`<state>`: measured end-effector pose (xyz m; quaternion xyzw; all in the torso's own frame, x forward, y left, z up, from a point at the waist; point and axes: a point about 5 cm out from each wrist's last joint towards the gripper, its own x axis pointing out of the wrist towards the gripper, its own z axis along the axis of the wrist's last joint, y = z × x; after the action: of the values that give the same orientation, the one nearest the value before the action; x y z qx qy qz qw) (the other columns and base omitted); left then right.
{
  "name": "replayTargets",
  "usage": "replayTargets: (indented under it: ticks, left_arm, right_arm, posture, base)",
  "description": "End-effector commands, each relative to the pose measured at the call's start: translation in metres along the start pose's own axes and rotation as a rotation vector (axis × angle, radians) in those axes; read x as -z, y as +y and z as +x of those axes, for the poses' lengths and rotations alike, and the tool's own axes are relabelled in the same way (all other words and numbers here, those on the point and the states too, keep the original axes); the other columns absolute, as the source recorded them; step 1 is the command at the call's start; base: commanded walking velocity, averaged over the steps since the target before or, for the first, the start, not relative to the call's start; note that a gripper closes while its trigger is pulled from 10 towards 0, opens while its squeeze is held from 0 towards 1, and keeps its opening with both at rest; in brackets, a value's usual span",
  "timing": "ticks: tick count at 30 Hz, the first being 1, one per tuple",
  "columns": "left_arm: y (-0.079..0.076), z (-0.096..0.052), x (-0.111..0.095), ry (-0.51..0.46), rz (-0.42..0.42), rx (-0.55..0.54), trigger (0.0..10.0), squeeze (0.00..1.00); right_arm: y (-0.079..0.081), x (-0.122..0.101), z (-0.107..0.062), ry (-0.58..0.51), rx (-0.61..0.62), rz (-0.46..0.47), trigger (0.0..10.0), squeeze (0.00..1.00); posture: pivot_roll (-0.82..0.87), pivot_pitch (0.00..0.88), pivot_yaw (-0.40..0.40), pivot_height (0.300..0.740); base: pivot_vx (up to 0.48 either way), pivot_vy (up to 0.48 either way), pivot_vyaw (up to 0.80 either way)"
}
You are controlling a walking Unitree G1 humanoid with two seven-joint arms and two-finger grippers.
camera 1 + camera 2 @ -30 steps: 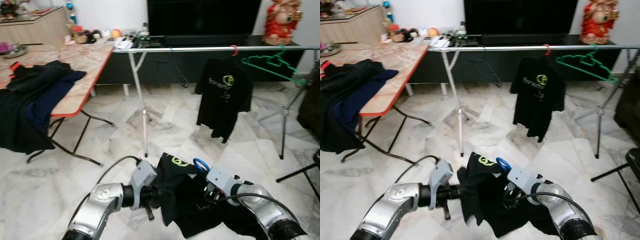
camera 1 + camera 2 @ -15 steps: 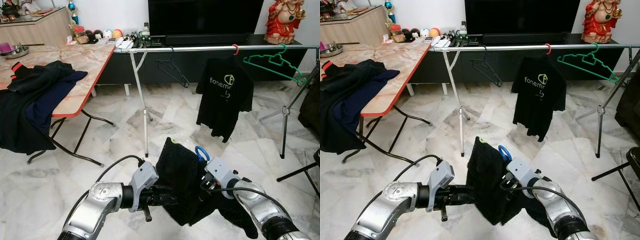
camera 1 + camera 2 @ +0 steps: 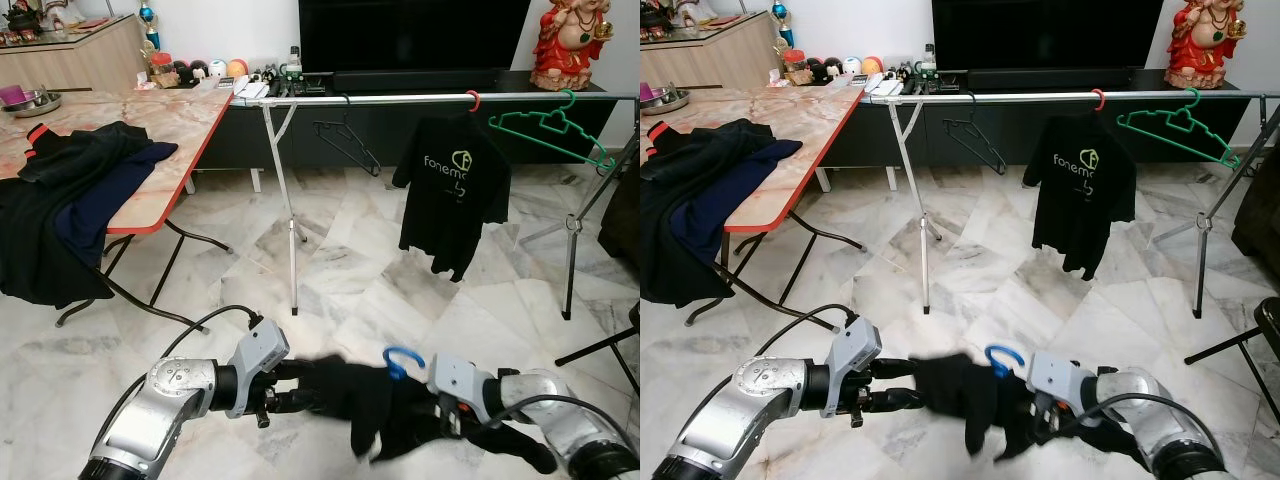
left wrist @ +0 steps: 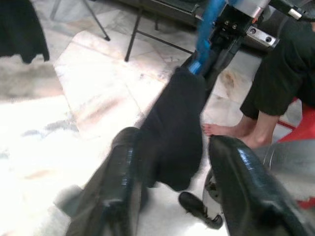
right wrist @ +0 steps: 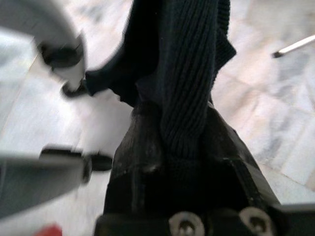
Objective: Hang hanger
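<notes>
A black garment point(image 3: 360, 400) on a blue hanger, whose hook point(image 3: 403, 360) sticks up, stretches low between my two arms. My right gripper point(image 3: 455, 425) is shut on the ribbed black cloth point(image 5: 189, 73) at the hanger. My left gripper point(image 3: 300, 385) is at the garment's other end. In the left wrist view its fingers point(image 4: 120, 182) stand wide apart, with the cloth point(image 4: 172, 132) hanging between them against one finger. The silver rail point(image 3: 400, 98) of the drying rack runs across the room ahead, well above the grippers.
On the rail hang a black hanger point(image 3: 345, 140), a black T-shirt point(image 3: 452, 195) on a red hook and a green hanger point(image 3: 550, 128). A red-edged table point(image 3: 160, 130) with dark clothes point(image 3: 70, 200) stands left. A person's bare foot point(image 4: 231, 133) is near.
The garment, held up and hanging a second ago, has come down and now lies stretched almost level between the arms. Both arms are about as high as before. The camera has shifted slightly.
</notes>
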<state>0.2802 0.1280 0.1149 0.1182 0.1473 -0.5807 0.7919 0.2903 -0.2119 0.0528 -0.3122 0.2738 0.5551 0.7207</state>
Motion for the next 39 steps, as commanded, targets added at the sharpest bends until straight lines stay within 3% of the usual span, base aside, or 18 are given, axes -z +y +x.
replayTargets:
  ticks: [1,5,16,17,26,39]
  left_arm:
    - [0.0,0.003,0.001,0.035,0.031,0.025,10.0,1.0]
    - [-0.006,0.014,0.013,0.121,0.061,0.086,10.0,1.0]
    - [-0.01,0.029,0.025,0.174,0.09,0.136,10.0,1.0]
    - [-0.012,0.032,0.026,0.182,0.105,0.146,10.0,0.0]
    - [-0.014,0.049,0.023,0.151,0.1,0.147,10.0,0.0]
    - [-0.014,0.05,0.024,0.15,0.094,0.145,10.0,0.0]
  right_arm:
    - [-0.002,-0.005,-0.001,-0.001,-0.029,-0.046,0.0,0.0]
    - [0.001,-0.017,0.007,-0.069,-0.103,-0.054,0.0,0.0]
    - [0.0,-0.031,0.013,-0.134,-0.146,-0.079,0.0,0.0]
    - [0.001,-0.032,0.013,-0.146,-0.153,-0.078,0.0,0.0]
    - [-0.001,-0.04,0.013,-0.193,-0.171,-0.079,0.0,0.0]
    - [-0.003,-0.044,0.013,-0.206,-0.167,-0.08,0.0,0.0]
  posture:
    - [0.08,0.0,-0.001,0.74]
    - [0.09,0.0,-0.008,0.74]
    - [0.09,0.0,-0.015,0.74]
    - [0.08,0.0,-0.019,0.74]
    - [0.07,0.002,-0.029,0.74]
    - [0.07,0.003,-0.03,0.74]
  base:
    - [0.0,0.0,0.0]
    - [0.0,0.0,0.0]
    - [0.0,0.0,0.0]
    - [0.0,0.0,0.0]
    - [0.0,0.0,0.0]
    - [0.0,0.0,0.0]
